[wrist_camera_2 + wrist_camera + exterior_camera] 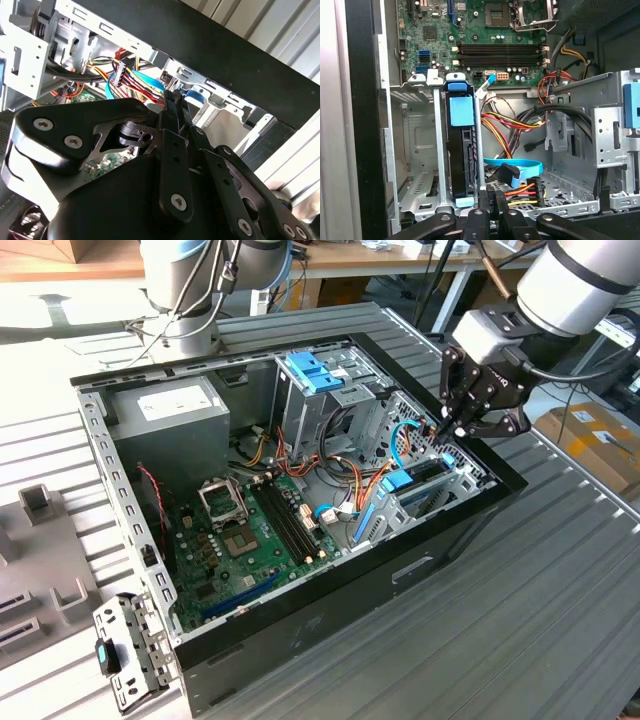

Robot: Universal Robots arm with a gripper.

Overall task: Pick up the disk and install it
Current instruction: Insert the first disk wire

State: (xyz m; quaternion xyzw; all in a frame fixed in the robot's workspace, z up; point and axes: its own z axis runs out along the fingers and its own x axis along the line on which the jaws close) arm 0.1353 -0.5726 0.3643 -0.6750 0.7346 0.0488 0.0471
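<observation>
We are seeing black end effector (462, 428) w/ fingers clenched on something small, hovering beside blue-bracketed dark disk (461, 150), standing edge-on in its metal cage slot (415, 145) for retention.

A robotics lab: opened computer case (300, 640) on ribbed metal workbench (560, 620).

One open computer case (300, 630) lies on the table (560, 620), with one grey power supply (170, 415) and one green motherboard (250, 540) inside it. One disk (461, 150) stands on edge in a metal bay, one blue bracket (318, 373) sits atop the drive cage, and one light-blue flat cable (517, 167) loops nearby. One gripper (462, 422) hangs over the case, and one loose metal bracket (128, 650) lies beside it.
</observation>
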